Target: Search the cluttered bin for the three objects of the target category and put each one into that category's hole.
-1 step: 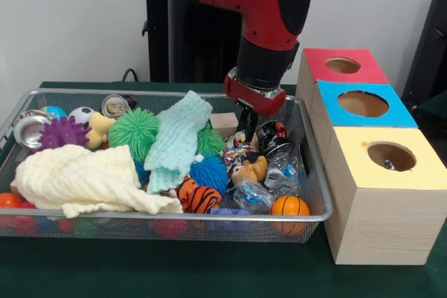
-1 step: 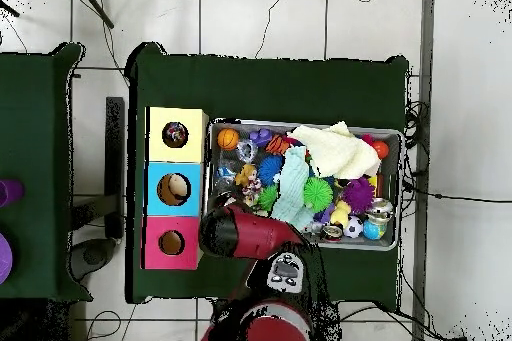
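The gripper [image 1: 244, 125] was lowered into the right end of the wire bin [image 1: 316, 172], among a crushed can [image 1: 272, 135], a small plush toy [image 1: 253, 169] and crumpled plastic; whether its jaws were apart or together could not be told, since they were buried in the clutter. The target category was not identified, though something was seen already lying in the yellow box's hole [image 1: 391, 155]. A wrong or doubled pick was judged likely, the items being packed so tightly, and a snag on the mesh wall was thought possible.

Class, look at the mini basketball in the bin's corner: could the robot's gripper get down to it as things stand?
Probably yes. The mini basketball lies on top at the bin's corner with nothing over it; only the mesh wall beside it crowds the approach.
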Motion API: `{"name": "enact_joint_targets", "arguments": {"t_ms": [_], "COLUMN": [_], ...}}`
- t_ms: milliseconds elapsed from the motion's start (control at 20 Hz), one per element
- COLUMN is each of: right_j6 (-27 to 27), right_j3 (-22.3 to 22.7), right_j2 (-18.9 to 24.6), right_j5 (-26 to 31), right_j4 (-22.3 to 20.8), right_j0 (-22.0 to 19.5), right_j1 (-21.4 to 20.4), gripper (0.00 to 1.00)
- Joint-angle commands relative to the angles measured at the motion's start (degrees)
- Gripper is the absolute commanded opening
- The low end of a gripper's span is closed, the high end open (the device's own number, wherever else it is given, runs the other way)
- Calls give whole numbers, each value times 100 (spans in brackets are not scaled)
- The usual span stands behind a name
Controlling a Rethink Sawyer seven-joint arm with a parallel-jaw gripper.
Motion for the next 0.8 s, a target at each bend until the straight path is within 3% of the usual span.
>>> {"name": "enact_joint_targets", "arguments": {"t_ms": [50, 300, 600, 800], "right_j6": [-232, -570, -525, -500], "right_j3": [-1158, -1636, -2171, -2124], "right_j2": [-448, -391, -472, -110], "right_j5": [1422, 2082, 1895, 1805], "right_j4": [-308, -665, -1257, -1284], "right_j0": [241, 242, 341, 87], "right_j1": [-204, -538, -568, -816], "gripper": [0, 0, 0, 0]}}
